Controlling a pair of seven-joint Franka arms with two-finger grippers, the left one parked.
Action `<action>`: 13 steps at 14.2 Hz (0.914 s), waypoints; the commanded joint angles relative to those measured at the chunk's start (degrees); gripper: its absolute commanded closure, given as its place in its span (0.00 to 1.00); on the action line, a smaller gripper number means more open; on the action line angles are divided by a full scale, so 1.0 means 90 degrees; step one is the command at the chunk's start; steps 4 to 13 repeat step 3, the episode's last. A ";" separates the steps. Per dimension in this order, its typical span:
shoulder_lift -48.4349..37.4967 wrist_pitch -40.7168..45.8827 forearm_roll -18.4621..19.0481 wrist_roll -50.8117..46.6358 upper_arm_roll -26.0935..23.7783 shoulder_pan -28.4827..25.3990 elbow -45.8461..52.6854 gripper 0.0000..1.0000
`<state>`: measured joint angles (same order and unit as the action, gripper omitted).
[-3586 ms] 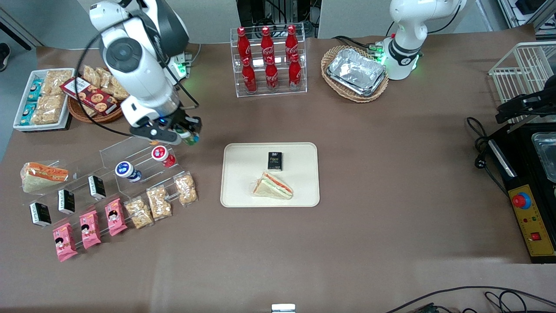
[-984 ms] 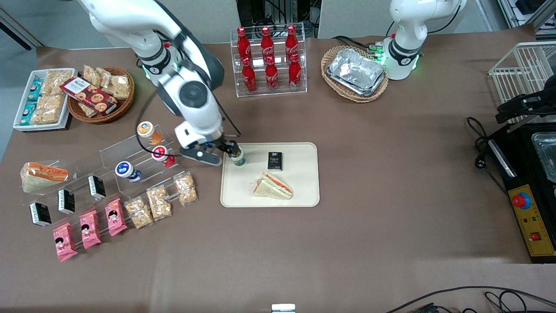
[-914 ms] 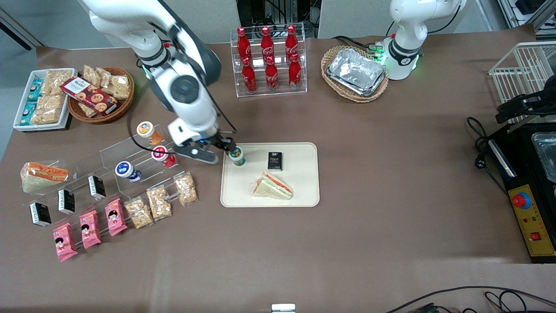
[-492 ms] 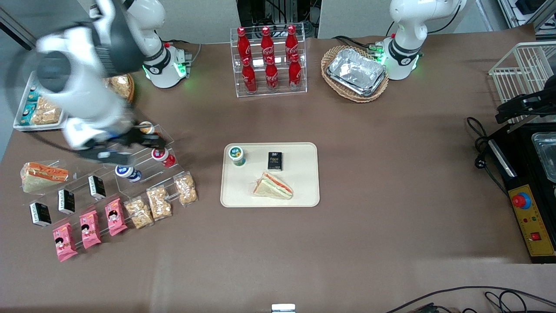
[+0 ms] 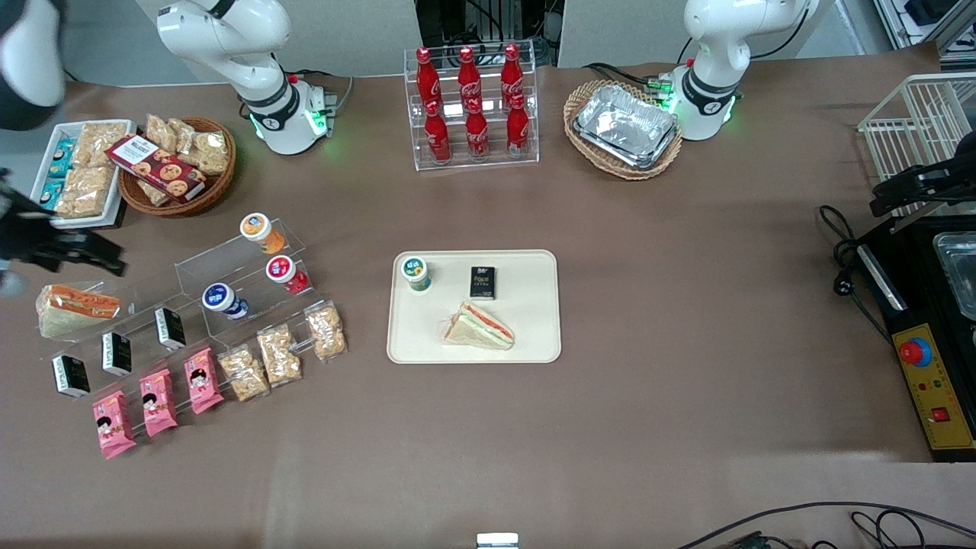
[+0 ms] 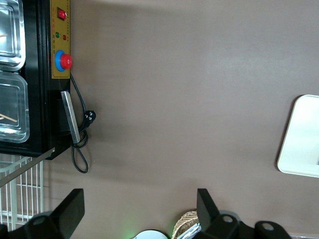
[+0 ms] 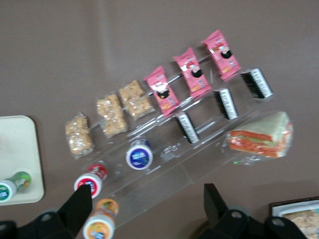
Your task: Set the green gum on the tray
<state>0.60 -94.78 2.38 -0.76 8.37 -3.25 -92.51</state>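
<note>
My gripper (image 5: 84, 255) hangs above the working arm's end of the table, over the wrapped sandwich (image 5: 76, 309), its dark fingers (image 7: 82, 206) spread wide with nothing between them. Half a second ago it was by the clear acrylic display stand (image 5: 229, 263); it has since swung outward. The green gum (image 5: 415, 272), a small cylinder with a round white-and-green lid, stands upright on the matte cream tray (image 5: 534, 343), in a rounded corner, beside a black box (image 5: 483, 282).
</note>
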 commanded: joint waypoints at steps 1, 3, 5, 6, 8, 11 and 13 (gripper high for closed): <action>0.0012 0.0579 -0.0060 0.0406 0.0329 -0.0069 0.0436 0.00; -0.0017 0.0599 -0.0079 0.0406 0.0349 -0.0069 0.0436 0.00; -0.0017 0.0599 -0.0079 0.0406 0.0349 -0.0069 0.0436 0.00; -0.0017 0.0599 -0.0079 0.0406 0.0349 -0.0069 0.0436 0.00; -0.0017 0.0599 -0.0079 0.0406 0.0349 -0.0069 0.0436 0.00; -0.0017 0.0599 -0.0079 0.0406 0.0349 -0.0069 0.0436 0.00; -0.0017 0.0599 -0.0079 0.0406 0.0349 -0.0069 0.0436 0.00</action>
